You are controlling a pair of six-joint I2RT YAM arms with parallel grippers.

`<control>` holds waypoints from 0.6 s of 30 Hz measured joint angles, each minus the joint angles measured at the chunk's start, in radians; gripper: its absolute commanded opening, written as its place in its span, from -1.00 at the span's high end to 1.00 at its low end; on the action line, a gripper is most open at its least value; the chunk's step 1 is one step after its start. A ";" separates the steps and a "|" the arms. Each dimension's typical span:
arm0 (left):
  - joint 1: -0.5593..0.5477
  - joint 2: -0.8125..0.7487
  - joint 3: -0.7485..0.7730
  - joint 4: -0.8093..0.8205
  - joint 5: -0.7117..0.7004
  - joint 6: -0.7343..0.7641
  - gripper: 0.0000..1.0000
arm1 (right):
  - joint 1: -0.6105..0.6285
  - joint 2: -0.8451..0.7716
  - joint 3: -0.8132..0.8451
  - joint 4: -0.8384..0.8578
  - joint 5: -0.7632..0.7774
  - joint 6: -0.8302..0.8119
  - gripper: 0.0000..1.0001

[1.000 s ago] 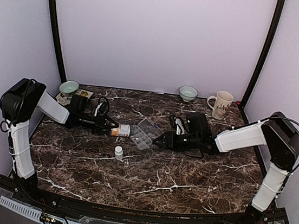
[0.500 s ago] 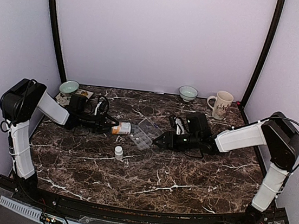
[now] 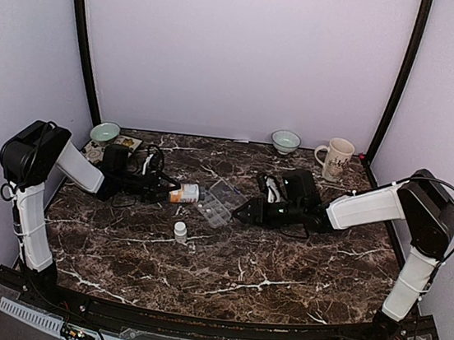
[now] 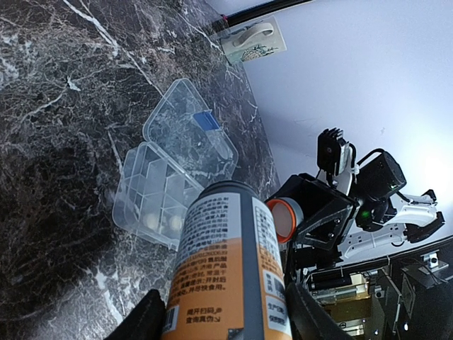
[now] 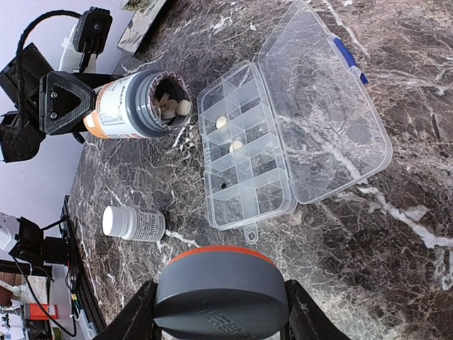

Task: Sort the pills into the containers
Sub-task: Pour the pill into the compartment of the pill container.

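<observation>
The grey bottle [image 4: 226, 262] wears a white label [image 4: 212, 241] of dense Chinese print, too fine to read with any certainty. It lies on its side, clamped across its body by the left gripper [image 4: 230, 315], with its open mouth just beside the organiser box [image 5: 244, 152] and pale pills [image 5: 172, 105] showing inside. The right gripper [image 5: 221, 312] is closed on the grey cap [image 5: 221, 283], which has an orange rim, near the opposite side of the box. The box sits mid-table between the two grippers, its lid [image 5: 329, 120] laid open flat, with a blue clasp [image 5: 348, 53] on the lid's free edge; two pale pills rest in separate compartments [image 5: 249, 166] towards the bottle end. A small white bottle [image 5: 133, 223] with unreadable small print stands upright near the box. A mug [image 3: 336, 158] with a dark print and a pale bowl [image 3: 285, 141] stand by the far edge, while bare marble table [image 3: 263, 282] stretches from the white bottle to the near edge
</observation>
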 measured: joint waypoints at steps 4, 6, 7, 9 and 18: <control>0.000 0.000 -0.005 0.030 0.022 -0.024 0.90 | -0.001 0.000 0.011 -0.006 0.000 -0.007 0.42; 0.000 0.000 -0.006 0.042 0.032 -0.035 0.90 | -0.001 0.000 0.017 -0.008 0.000 -0.012 0.42; 0.000 0.000 -0.006 0.048 0.040 -0.042 0.90 | -0.002 0.000 0.020 -0.008 -0.001 -0.016 0.42; 0.000 0.000 -0.007 0.056 0.051 -0.055 0.89 | -0.003 0.000 0.029 -0.013 -0.002 -0.026 0.42; 0.000 -0.006 -0.010 0.141 0.115 -0.146 0.89 | -0.006 -0.035 0.101 -0.078 -0.023 -0.114 0.42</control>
